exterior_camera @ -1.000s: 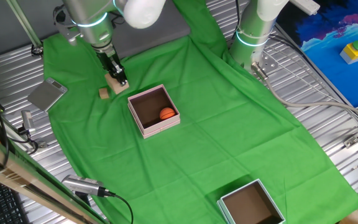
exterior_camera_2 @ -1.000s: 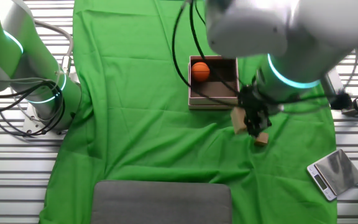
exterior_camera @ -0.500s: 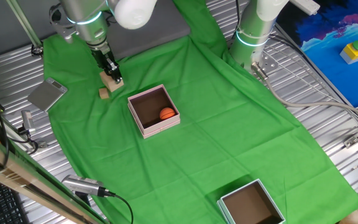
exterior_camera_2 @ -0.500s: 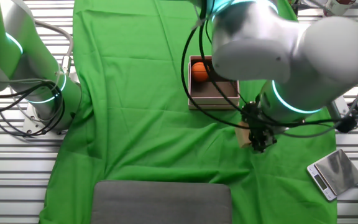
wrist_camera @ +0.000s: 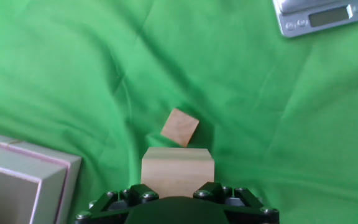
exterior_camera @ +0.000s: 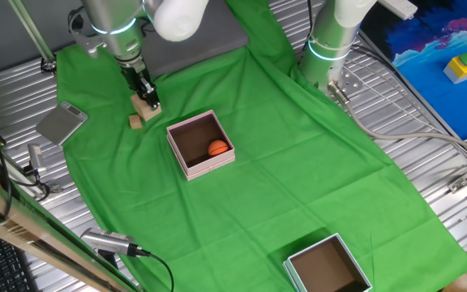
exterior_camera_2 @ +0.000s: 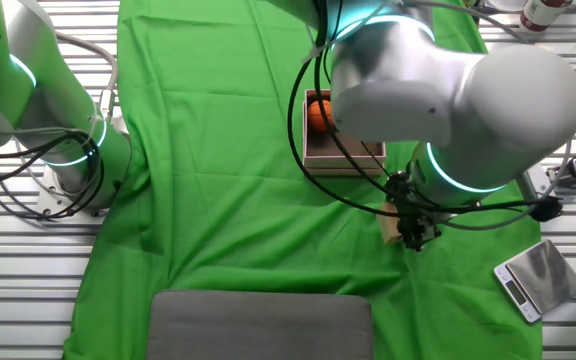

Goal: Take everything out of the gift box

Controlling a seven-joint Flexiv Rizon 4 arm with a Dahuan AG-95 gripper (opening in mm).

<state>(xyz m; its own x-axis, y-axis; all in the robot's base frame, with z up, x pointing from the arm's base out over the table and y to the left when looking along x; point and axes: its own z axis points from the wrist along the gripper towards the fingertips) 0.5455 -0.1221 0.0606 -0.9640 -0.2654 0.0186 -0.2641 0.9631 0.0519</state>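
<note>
**Operator:** State the hand condition and load.

**Technician:** The hand is clamped on the cube, which sits between the fingers with its broad face toward the wrist camera. In one fixed view the hand stands outside the box, beside its far-left corner, low over the green cloth. The ball lies inside the box, against the right wall.

**Operator:** How should the step in hand be done?

**Technician:** The step appears to be setting the cube down outside the box. Lower it until the underside meets the cloth, then part the fingers and lift straight up, so the cube is not dragged. A small block lies just ahead of the cube; set down short of it, or the cube may land on its edge and tip. Keep clear of the box wall to the left. The scale is well apart and is no obstacle.

**Operator:** Orientation and long axis?

**Technician:** The cube has no long axis. It is held square, top edge level. The small block is turned diagonally to it. The box opens upward; the ball remains to be removed.
</note>
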